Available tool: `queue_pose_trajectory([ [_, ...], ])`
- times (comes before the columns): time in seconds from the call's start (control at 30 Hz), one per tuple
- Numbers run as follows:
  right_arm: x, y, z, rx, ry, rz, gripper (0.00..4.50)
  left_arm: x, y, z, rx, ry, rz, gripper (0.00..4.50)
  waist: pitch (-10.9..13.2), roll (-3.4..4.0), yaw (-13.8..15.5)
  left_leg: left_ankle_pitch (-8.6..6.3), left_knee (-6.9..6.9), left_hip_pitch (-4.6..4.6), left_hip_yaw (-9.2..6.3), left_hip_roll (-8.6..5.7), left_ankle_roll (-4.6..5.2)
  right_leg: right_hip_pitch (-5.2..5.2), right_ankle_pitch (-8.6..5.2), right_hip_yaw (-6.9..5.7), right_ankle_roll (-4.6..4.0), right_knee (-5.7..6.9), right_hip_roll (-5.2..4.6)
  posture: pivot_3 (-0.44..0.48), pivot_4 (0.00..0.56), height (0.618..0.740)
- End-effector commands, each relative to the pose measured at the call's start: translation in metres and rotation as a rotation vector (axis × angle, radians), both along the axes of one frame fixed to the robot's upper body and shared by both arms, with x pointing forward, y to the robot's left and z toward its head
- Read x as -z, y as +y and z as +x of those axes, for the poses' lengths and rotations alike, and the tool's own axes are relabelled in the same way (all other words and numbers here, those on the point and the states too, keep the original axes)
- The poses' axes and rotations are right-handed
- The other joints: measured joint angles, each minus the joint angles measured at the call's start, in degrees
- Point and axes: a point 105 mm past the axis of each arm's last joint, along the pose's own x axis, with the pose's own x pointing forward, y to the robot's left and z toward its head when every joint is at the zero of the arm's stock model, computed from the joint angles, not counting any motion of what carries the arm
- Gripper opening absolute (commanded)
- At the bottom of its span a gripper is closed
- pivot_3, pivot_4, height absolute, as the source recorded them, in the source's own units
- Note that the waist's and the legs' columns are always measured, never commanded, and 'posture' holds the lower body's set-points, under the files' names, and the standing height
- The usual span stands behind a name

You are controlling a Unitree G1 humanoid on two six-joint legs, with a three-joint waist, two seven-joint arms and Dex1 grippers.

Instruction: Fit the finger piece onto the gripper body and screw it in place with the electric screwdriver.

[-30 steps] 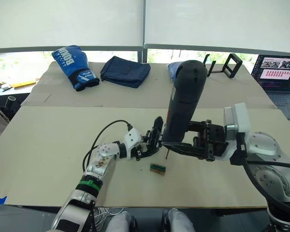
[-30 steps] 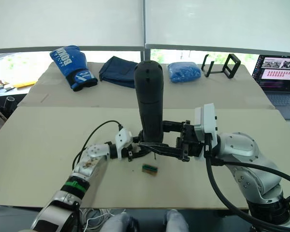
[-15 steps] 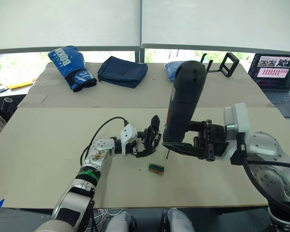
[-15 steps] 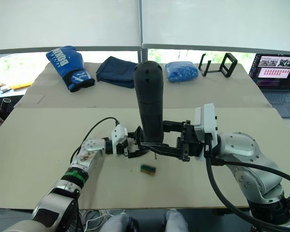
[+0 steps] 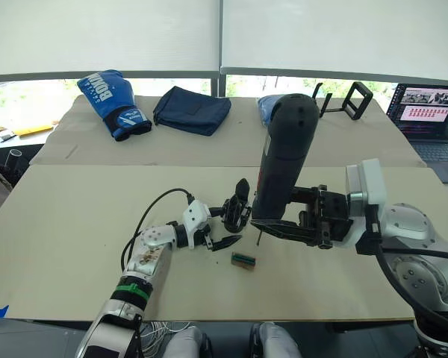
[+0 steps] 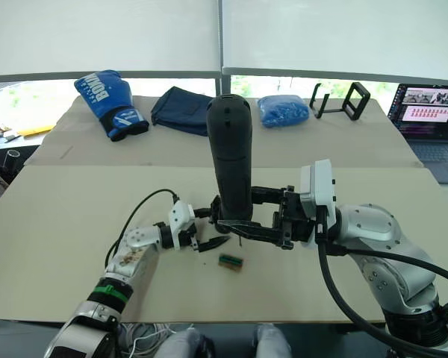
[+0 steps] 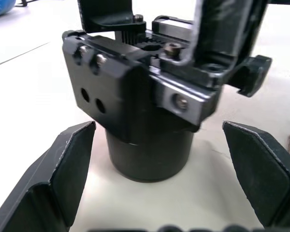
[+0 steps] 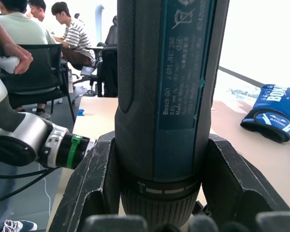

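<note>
The gripper body (image 5: 237, 212) stands on the tan table (image 5: 75, 216), drum base down, with a pointed black finger rising from it. In the left wrist view the gripper body (image 7: 145, 96) sits between my left gripper's fingers (image 7: 67, 164), which stand wide apart and clear of it. My left gripper (image 5: 234, 225) is open. The electric screwdriver (image 5: 284, 160) is held upright just right of the body, its thin bit (image 5: 258, 240) pointing down above the table. My right gripper (image 5: 272, 224) is shut on its lower end. I cannot pick out the finger piece as a separate part.
A small green-and-brown block (image 5: 243, 259) lies in front of the body. At the back are a blue boxing glove (image 5: 113, 101), a dark blue pouch (image 5: 193, 110), a blue bundle (image 6: 284, 110), black stands (image 5: 351, 98) and a laptop (image 5: 431, 112). People sit beyond the table (image 8: 72, 34).
My left gripper's fingers have spread apart from the gripper body, and the arm has drawn back slightly. The screwdriver and right arm hold still. The camera shifted a little.
</note>
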Motion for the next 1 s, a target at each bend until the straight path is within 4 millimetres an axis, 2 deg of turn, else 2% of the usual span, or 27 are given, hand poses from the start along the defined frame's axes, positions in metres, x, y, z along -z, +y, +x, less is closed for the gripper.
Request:
queue_pose_trajectory([
  [0.03,-0.015,0.001,-0.007,-0.022,-0.069,0.029,1.93,0.006,-0.009,-0.004,-0.015,0.032,0.009,4.44,0.0,0.0,0.24,0.0,0.0,0.0,0.0,0.0,0.01,0.0,0.0,0.0,0.0,-0.01,0.0,0.0,0.15,0.74],
  [0.67,-0.016,0.001,-0.005,-0.018,-0.072,0.031,1.93,0.004,-0.017,0.011,-0.044,0.045,0.03,4.44,0.0,0.0,0.61,-0.02,0.05,-0.05,0.0,-0.02,0.06,0.02,0.04,-0.03,0.06,-0.02,-0.03,0.0,0.15,0.74],
  [0.77,-0.016,0.001,-0.005,-0.017,-0.072,0.03,1.93,0.005,-0.017,0.011,-0.045,0.049,0.031,3.65,0.0,0.0,0.64,-0.02,0.05,-0.05,0.0,-0.02,0.06,0.03,0.04,-0.03,0.07,-0.02,-0.03,0.0,0.15,0.74],
  [0.87,-0.016,0.001,-0.005,-0.017,-0.071,0.03,1.93,0.005,-0.018,0.011,-0.037,0.057,0.027,2.31,0.0,0.0,0.64,-0.03,0.06,-0.05,0.0,-0.02,0.07,0.03,0.04,-0.02,0.07,-0.02,-0.03,0.0,0.15,0.74],
  [1.0,-0.02,0.002,-0.005,-0.024,-0.076,0.035,1.93,0.005,-0.015,0.012,-0.028,0.056,0.032,2.31,0.0,0.0,0.65,-0.03,0.06,-0.05,0.0,-0.02,0.07,0.03,0.05,-0.03,0.08,-0.02,-0.03,0.0,0.15,0.74],
])
